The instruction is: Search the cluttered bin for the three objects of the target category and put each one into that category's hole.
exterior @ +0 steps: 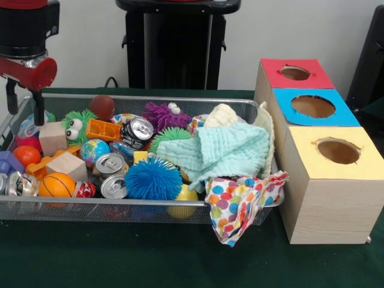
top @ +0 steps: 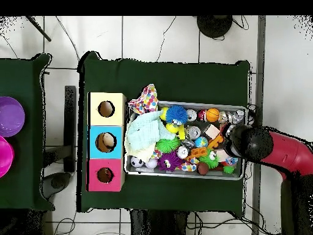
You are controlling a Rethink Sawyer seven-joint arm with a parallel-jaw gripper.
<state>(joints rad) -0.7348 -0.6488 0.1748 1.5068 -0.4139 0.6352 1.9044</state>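
Observation:
The silver wire-mesh bin (exterior: 150,202) is packed with toys: drink cans (exterior: 110,163), spiky balls (exterior: 153,178), wooden blocks (exterior: 53,138), small balls and cloths. It also shows in the overhead view (top: 183,175). The red-surrounded hole (exterior: 294,72) tops the farthest wooden box in the front view and shows in the overhead view too (top: 105,175). My gripper (exterior: 25,108) hangs over the bin's left end, just above a wooden block. It is open and holds nothing. In the overhead view the arm's head (top: 244,142) hides it.
A blue-surrounded hole (exterior: 312,106) and a yellow-surrounded hole (exterior: 338,150) are in the nearer boxes. A mint cloth (exterior: 231,150) and a polka-dot cloth (exterior: 240,204) drape over the bin's right end. A purple bowl (top: 9,116) sits on a side table.

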